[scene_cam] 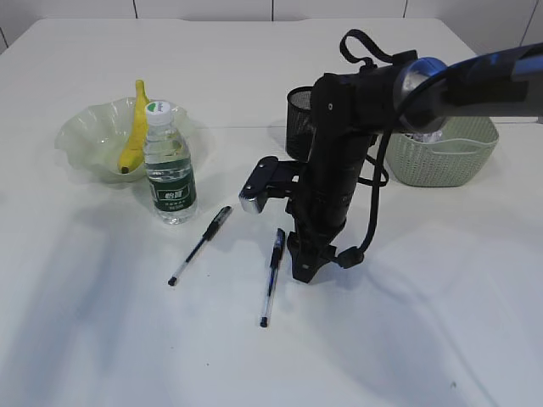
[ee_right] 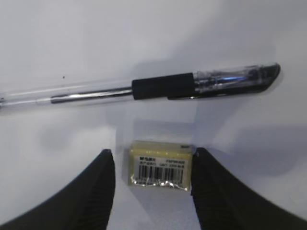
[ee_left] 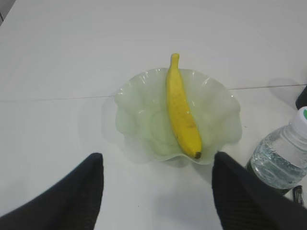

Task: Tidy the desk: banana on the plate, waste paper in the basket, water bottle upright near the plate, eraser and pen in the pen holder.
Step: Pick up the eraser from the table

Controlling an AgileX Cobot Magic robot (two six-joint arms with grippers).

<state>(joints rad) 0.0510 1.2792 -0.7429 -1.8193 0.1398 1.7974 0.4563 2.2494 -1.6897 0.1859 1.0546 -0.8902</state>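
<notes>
Yellowish and wrapped in clear film with a barcode label, the small rectangular eraser (ee_right: 160, 165) lies on the white table (scene_cam: 102, 339) between the spread fingers of my right gripper (ee_right: 152, 184), with the right-hand finger (ee_right: 211, 187) at or very near its edge and the other a little off. I judge the step in hand to be the eraser pick: nothing is pinched yet, and the next move calls for closing squarely on its short sides without nudging the clear-barrelled black-capped pen (ee_right: 144, 88) lying just beyond it, then carrying it to the black mesh pen holder (scene_cam: 299, 110).

My left gripper (ee_left: 156, 191) hangs with its jaws apart and holding nothing, well short of the pale green wavy-edged glass plate (ee_left: 220, 105), where the yellow banana (ee_left: 181, 108) already rests. The clear plastic water bottle with a green label (scene_cam: 170, 161) stands upright just beside the plate.

My right wrist view alone shows the eraser; from the exterior view my arm hides it. That wider view alone shows the whole of a second black pen (scene_cam: 199, 246) lying apart to the left and the pale green woven basket (scene_cam: 445, 157) with something white inside.
</notes>
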